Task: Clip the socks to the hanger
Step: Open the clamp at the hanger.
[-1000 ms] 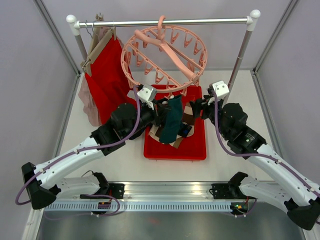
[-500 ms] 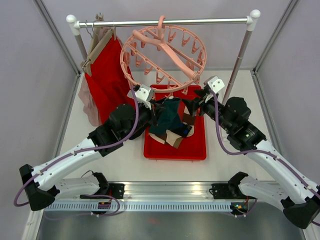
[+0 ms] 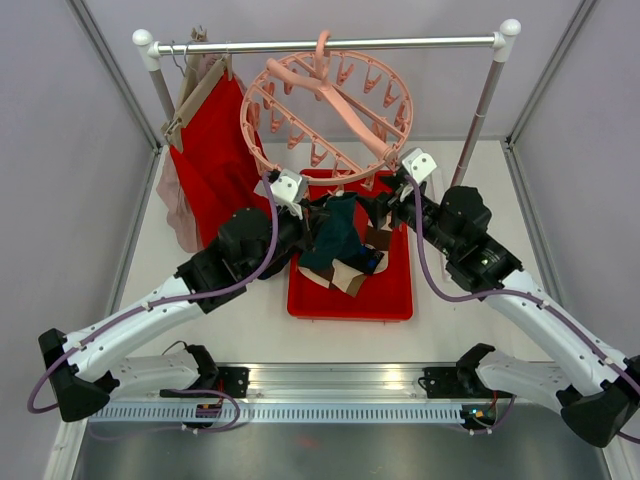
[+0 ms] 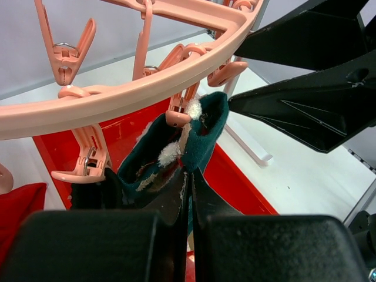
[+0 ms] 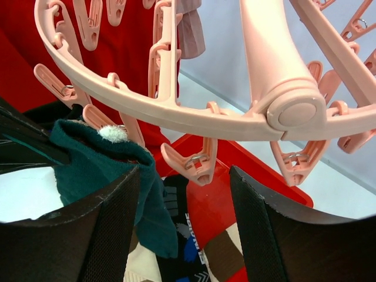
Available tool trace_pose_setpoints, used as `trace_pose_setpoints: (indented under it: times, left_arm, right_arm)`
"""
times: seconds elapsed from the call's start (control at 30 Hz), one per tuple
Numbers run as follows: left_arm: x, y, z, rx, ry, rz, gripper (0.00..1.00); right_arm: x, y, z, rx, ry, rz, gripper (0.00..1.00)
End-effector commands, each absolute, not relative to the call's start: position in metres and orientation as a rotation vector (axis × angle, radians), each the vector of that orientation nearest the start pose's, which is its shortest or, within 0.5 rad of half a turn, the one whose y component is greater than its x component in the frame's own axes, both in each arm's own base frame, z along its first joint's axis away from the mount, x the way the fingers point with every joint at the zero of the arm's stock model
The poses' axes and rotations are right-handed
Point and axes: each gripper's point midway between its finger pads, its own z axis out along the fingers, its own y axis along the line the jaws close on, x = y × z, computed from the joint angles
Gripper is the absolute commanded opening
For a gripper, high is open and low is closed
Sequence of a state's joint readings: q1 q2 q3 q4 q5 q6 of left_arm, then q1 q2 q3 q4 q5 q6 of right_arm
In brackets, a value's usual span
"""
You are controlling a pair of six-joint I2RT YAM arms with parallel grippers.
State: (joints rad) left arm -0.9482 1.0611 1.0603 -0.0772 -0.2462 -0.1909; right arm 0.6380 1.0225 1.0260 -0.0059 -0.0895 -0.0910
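Jaws of our left gripper [image 4: 189, 223] are clenched on the dark teal sock [image 4: 197, 138]. We hold it with its long axis roughly upright, its top edge up against a peg [image 4: 179, 114] under the pink ring hanger [image 4: 117, 100], the rest hanging toward the red tray [image 3: 395, 300]. Our right gripper [image 5: 185, 205] hovers just beside the sock, jaws released and empty.

Held in black left hand [image 4: 189, 188]: dark teal knitted sock [image 4: 205, 126], white fluff tufts at cuff. Above hand: round pale-pink plastic ring hanger [image 4: 117, 100], pegs same pink, grey metal springs. Below hand: red rectangular plastic tray [image 3: 350, 298], plain red. Beneath black right hand [image 5: 185, 176]: black sock with white markings [image 5: 174, 201], brown-and-beige sock [image 5: 218, 245]. Surface [image 3: 260, 335] white.
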Motion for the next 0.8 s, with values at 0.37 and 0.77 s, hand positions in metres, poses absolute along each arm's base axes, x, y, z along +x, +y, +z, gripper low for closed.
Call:
trace_pose_setpoints:
  times: [0.37,0.77]
  left_arm:
    - [0.249,-0.276,0.368,0.431,1.568,-0.643,0.02]
    - [0.246,-0.283,0.361,0.484,1.57,-0.653,0.02]
  right_arm:
    - [0.305,0.243,0.403,-0.596,1.331,0.531,0.55]
    - [0.305,0.249,0.407,-0.575,1.346,0.587,0.06]
